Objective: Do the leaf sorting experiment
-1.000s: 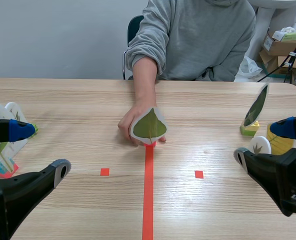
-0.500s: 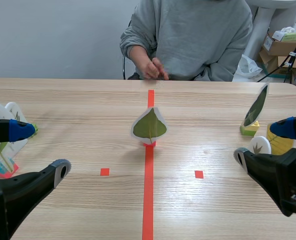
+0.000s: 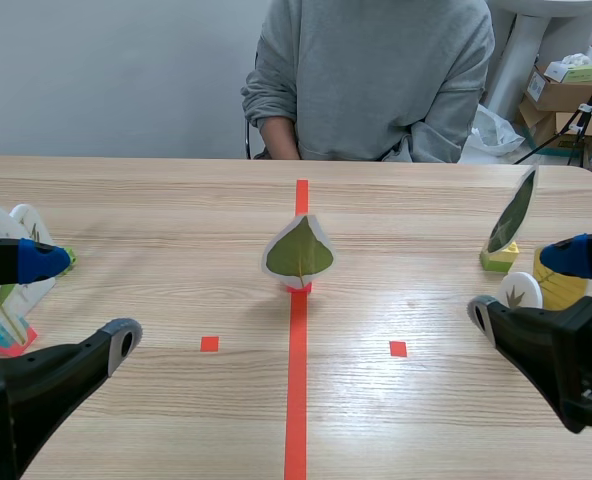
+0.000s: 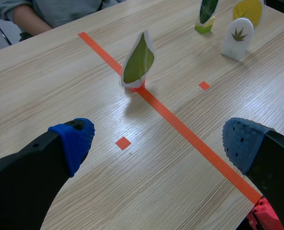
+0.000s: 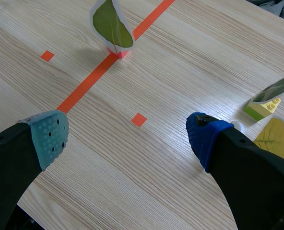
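Observation:
A green leaf card on a small red base stands upright on the orange-red centre line, mid-table. It also shows ahead of the left gripper and ahead of the right gripper. My left gripper sits low at the near left, open and holding nothing. At the near right, my right gripper is open too, with nothing between its fingers. Both are well short of the leaf card.
On the right stand a dark green leaf card on a lime base, a small white leaf card and a yellow leaf card. White leaf cards stand at the left edge. A person sits across the table.
The person's hand let go of the green leaf card on the centre line and drew back off the table. Neither arm has moved.

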Robot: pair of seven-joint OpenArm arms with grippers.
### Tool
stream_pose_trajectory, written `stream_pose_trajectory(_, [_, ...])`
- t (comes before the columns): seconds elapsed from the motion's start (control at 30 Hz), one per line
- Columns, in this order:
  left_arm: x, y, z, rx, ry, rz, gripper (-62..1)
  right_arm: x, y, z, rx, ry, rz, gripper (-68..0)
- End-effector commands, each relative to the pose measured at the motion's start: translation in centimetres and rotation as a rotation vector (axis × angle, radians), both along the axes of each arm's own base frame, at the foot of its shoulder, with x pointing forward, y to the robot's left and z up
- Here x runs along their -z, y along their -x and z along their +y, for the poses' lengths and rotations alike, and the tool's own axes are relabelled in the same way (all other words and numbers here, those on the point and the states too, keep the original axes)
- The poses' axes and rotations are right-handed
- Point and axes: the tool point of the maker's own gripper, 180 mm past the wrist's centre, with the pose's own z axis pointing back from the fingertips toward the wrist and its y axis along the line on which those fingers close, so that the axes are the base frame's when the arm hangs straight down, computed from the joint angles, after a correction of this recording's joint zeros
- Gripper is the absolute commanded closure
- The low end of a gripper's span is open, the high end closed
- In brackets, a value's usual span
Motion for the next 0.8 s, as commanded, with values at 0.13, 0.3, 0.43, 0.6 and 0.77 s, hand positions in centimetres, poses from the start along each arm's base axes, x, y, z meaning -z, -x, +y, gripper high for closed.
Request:
stream_pose_trajectory(0.13, [-0.53,-0.14,0.01,-0.007,0.021,-0.016,-57.2,-0.16,0.03,0.08,-0.014,-0.005,-0.006,-50.0])
stream_pose_trajectory(0.3, [-0.53,-0.14,0.01,-0.007,0.021,-0.016,-57.2,-0.23,-0.04,0.08,-0.014,-0.005,-0.009,-50.0])
stream_pose_trajectory(0.43, [-0.53,-0.14,0.01,-0.007,0.021,-0.016,-57.2,-0.05,-0.02,-0.05,-0.014,0.010,-0.006,-50.0])
stream_pose_trajectory(0.6, [-0.53,-0.14,0.01,-0.007,0.021,-0.016,-57.2,0.10,0.03,-0.12,-0.013,0.018,0.000,-50.0])
stream_pose_trajectory(0.77, [-0.53,-0.14,0.01,-0.007,0.021,-0.016,-57.2,0.29,0.07,-0.24,-0.013,0.032,0.005,-50.0])
